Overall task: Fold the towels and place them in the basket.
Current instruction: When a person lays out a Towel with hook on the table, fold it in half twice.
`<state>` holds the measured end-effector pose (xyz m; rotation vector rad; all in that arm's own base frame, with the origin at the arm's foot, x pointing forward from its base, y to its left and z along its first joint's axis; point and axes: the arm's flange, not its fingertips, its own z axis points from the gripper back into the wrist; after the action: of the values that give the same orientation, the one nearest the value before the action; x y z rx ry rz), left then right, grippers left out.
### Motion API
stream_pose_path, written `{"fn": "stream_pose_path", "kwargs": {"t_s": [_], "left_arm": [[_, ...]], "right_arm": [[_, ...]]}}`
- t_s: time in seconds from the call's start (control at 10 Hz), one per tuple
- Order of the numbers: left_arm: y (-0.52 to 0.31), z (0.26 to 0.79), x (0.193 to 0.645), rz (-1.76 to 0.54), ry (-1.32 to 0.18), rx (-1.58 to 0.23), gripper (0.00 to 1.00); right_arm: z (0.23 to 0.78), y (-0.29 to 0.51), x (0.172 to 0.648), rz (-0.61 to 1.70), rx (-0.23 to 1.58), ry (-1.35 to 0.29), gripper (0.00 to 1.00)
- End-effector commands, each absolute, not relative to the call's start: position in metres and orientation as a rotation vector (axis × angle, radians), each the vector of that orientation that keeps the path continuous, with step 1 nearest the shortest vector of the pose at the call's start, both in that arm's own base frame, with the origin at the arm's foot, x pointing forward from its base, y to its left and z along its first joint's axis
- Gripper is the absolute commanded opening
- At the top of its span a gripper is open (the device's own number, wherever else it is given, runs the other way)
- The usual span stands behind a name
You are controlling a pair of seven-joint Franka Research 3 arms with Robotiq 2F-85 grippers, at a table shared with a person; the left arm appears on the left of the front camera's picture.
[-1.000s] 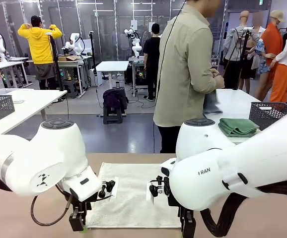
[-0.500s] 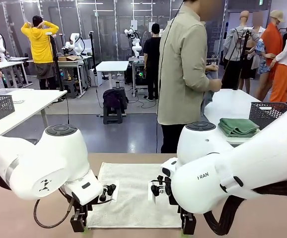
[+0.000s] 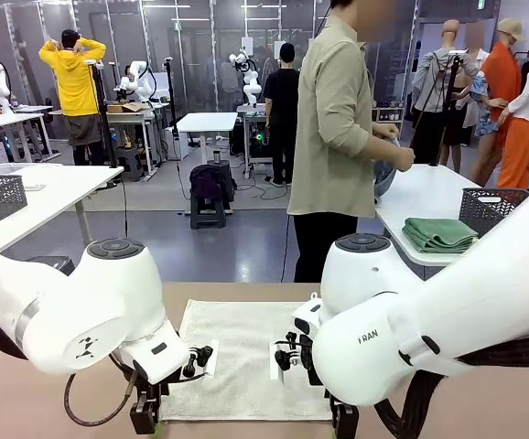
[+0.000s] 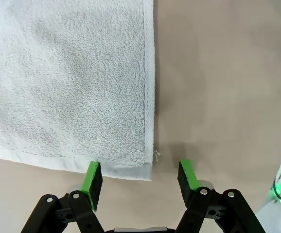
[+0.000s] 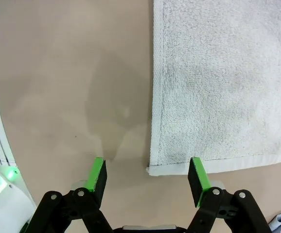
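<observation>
Brown, matte and smooth, the tabletop (image 3: pixel 45 402) carries one cream-white towel (image 3: pixel 246 352) spread flat between the two arms, a single layer with its near edge closest to the robot. Left tool (image 4: pixel 139 170) hangs spread over the towel's near corner on its side, one green pad above the hem and the other above bare tabletop; right tool (image 5: pixel 148 167) is spread likewise, mirrored over the other near corner. Neither pinches anything. Judging by this, the step in hand is taking both near corners for the first fold. To do it well, both tools should drop straight down until one pad slides under or against the hem, close together at the same height, then carry the near edge evenly over to the far edge so the hems line up and the cloth does not skew. Terry pile looks soft and looped, likely to sag and drag on the tabletop, while the flat stitched hem offers a firmer bite; a loose thread sticks out at the left corner. Beyond, on a white table, a dark wire-mesh basket (image 3: pixel 507 208) stands just beside a folded green towel (image 3: pixel 438 234)
</observation>
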<state>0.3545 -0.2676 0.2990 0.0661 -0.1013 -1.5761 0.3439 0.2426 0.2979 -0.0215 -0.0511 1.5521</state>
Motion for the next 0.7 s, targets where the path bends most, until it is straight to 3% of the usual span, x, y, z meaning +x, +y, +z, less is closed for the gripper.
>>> {"fn": "stream_pose_path", "kwargs": {"t_s": [0.0,0.3,0.4,0.5,0.6], "left_arm": [[-0.2704,0.2955,0.3591,-1.568,-0.135,0.075,0.80],[-0.2671,0.2929,0.3599,-1.574,-0.145,0.074,0.80],[-0.2665,0.2921,0.3600,-1.582,-0.151,0.080,0.80],[-0.2662,0.2911,0.3601,-1.594,-0.159,0.094,0.67],[-0.2666,0.2908,0.3599,-1.594,-0.160,0.103,0.60]], "right_arm": [[0.2895,0.2456,0.3475,1.532,-0.059,-0.049,0.84],[0.2858,0.2443,0.3499,1.529,-0.062,-0.039,0.84],[0.2846,0.2444,0.3506,1.529,-0.064,-0.034,0.70],[0.2846,0.2443,0.3502,1.528,-0.064,-0.034,0.65],[0.2846,0.2446,0.3498,1.531,-0.069,-0.040,0.50]]}}
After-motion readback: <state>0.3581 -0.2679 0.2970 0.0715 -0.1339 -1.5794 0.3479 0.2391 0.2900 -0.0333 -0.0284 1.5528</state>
